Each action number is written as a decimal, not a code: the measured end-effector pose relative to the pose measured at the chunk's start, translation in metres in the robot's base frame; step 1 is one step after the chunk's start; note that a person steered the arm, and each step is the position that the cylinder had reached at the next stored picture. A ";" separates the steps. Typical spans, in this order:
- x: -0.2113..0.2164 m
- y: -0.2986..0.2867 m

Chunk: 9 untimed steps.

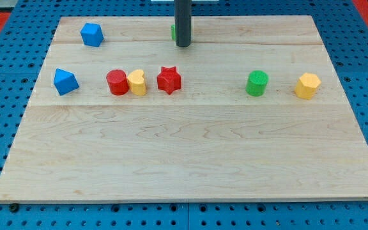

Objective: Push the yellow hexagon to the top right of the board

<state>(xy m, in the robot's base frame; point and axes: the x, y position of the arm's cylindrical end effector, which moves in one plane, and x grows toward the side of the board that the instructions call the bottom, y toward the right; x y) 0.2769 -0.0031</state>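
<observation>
The wooden surface carries eight blocks that can be counted: two blue, two red, two yellow and two green.

Taking the red star as the landmark: just to its left in the view sits a yellow heart-like block, touching a red cylinder on its far side. Further left, near the surface's left edge, lies a blue wedge-like block, and above that, toward the view's top left, a blue cube-like block. Well to the star's right stands a green cylinder, and beyond it, near the right edge, the yellow hexagon, roughly level with the star.

Above the star, near the view's top, my tip comes down beside a second green block, which the rod mostly hides, so its shape cannot be told. The tip is well apart from the yellow hexagon.

The arm has no pincer; the rod holds nothing.
</observation>
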 end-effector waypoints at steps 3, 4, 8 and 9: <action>0.017 0.077; 0.017 0.089; 0.032 0.094; 0.047 0.084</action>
